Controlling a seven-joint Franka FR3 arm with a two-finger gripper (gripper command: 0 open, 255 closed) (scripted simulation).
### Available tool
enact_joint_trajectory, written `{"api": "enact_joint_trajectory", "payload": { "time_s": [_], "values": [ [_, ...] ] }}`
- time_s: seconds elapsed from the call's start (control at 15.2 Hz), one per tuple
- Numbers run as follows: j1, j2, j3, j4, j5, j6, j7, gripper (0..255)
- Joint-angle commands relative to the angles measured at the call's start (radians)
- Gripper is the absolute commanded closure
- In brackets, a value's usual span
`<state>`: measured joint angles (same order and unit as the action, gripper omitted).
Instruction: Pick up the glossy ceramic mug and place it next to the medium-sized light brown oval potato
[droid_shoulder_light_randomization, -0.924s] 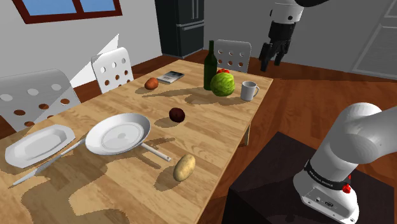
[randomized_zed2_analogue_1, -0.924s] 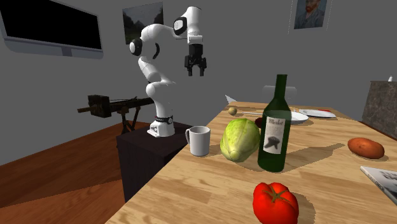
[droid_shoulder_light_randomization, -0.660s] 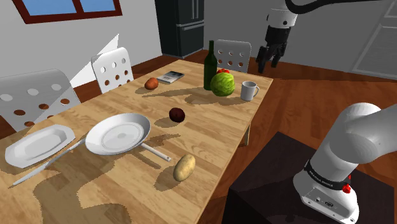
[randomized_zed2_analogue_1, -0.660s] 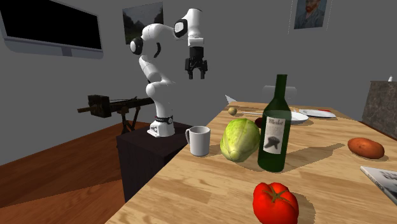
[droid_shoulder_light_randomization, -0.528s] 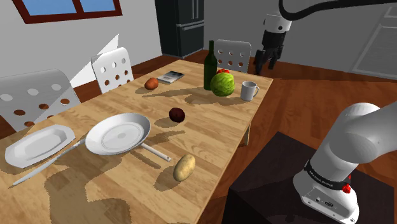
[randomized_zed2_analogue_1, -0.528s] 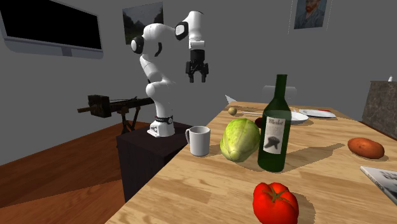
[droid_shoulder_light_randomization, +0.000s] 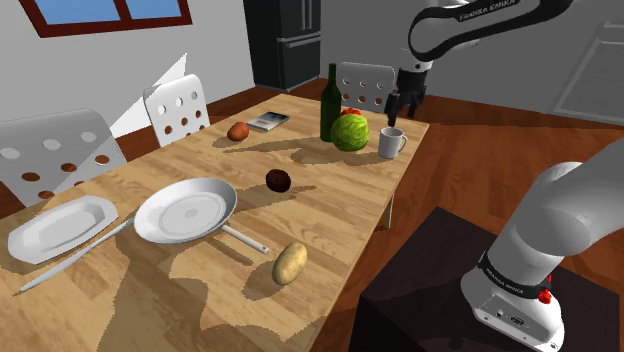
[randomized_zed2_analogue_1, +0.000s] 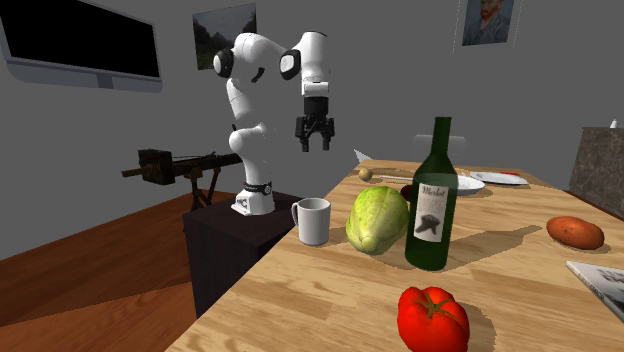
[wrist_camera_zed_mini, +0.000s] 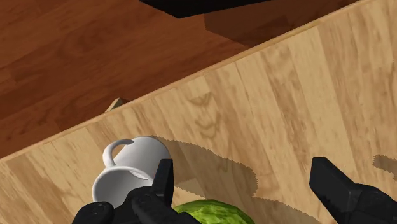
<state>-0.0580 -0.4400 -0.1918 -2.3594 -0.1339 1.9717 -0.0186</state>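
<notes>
Your wood-grained desk (droid_shoulder_light_randomization: 330, 200) is carrying, from the shoulder view's left, a matte tan oval potato (droid_shoulder_light_randomization: 290, 262) and a smooth white cylindrical mug (droid_shoulder_light_randomization: 391, 142), standing upright at the far corner just beside a green cabbage (droid_shoulder_light_randomization: 350, 131). The end effector (droid_shoulder_light_randomization: 403, 104) is hovering above the mug, pointing downward with its fingers apart. The wrist view is cutting the cabbage off.

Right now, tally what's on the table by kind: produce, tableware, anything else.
Produce: 5 (potato, reddish tuber, dark red ball, cabbage, tomato)
Tableware: 4 (mug, plate, pan, utensil)
Other: 2 (bottle, magazine)
Total: 11
</notes>
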Motion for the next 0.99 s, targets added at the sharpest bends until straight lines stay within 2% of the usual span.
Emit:
{"api": "enact_joint_trajectory", "payload": {
  "time_s": [0.0, 0.33, 0.73, 0.92],
  "values": [
    [-0.005, 0.071, -0.021, 0.019, -0.001, 0.056, -0.016, 0],
    [-0.017, 0.248, -0.069, 0.086, 0.016, 0.171, -0.063, 0],
    [-0.038, 0.474, -0.112, 0.207, 0.075, 0.276, -0.133, 0],
    [-0.042, 0.499, -0.112, 0.203, 0.083, 0.304, -0.14, 0]
  ]
}}
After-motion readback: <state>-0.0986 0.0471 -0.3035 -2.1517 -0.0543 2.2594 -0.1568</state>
